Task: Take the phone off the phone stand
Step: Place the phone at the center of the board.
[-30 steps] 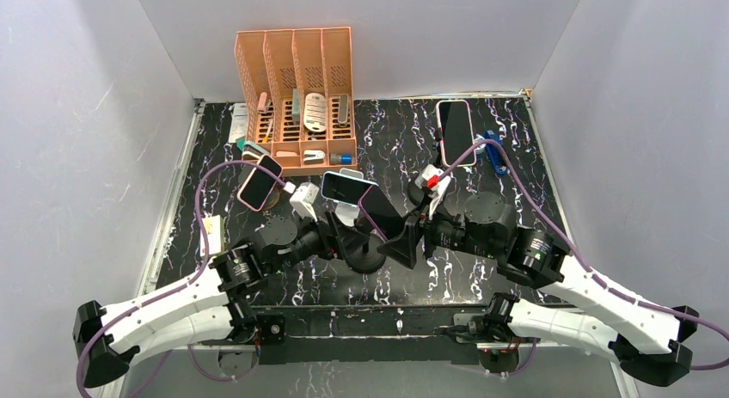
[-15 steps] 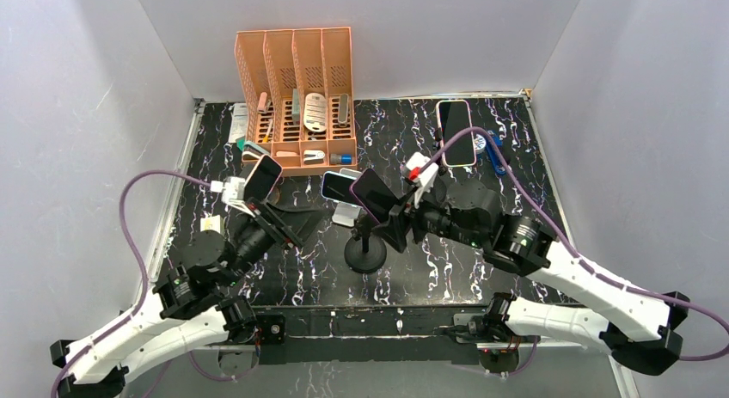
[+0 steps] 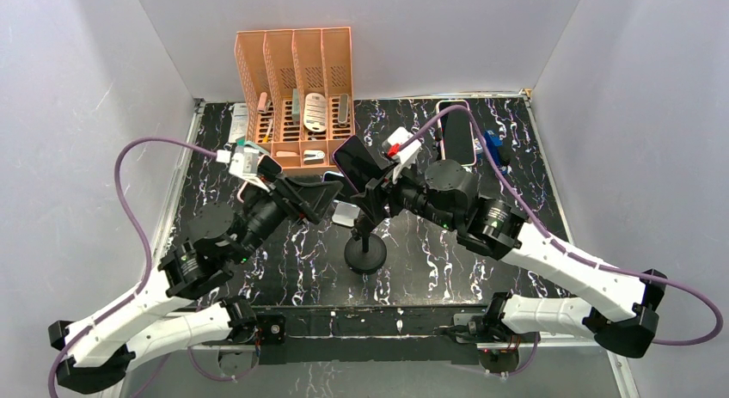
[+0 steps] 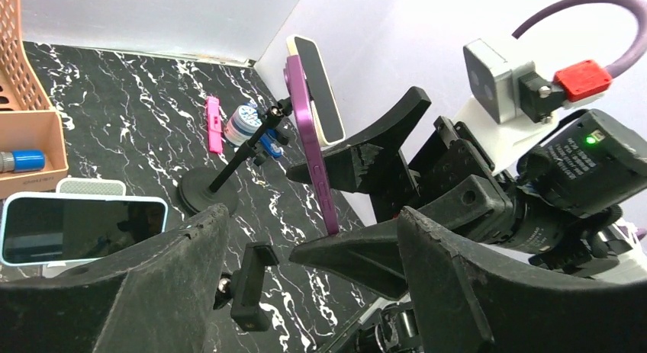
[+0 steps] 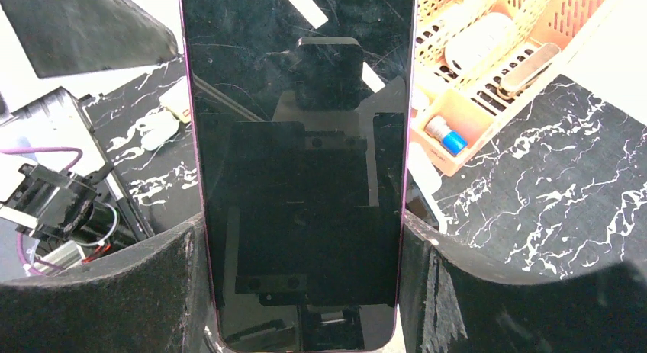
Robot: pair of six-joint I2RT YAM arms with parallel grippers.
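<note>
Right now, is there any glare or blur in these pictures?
Right wrist: the phone screen shows dark reflections and faint scratches. Left wrist: its own fingers look slightly soft up close, and the wall washes out. Top: even light, sharp.

White links, purple cables, black left claw, black right claw

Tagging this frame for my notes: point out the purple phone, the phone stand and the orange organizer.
purple phone (image 5: pixel 297 178), right wrist view, middle of its dark screen.
phone stand (image 3: pixel 364 256), top view, its round base.
orange organizer (image 3: pixel 294 50), top view, upper divider wall.
</note>
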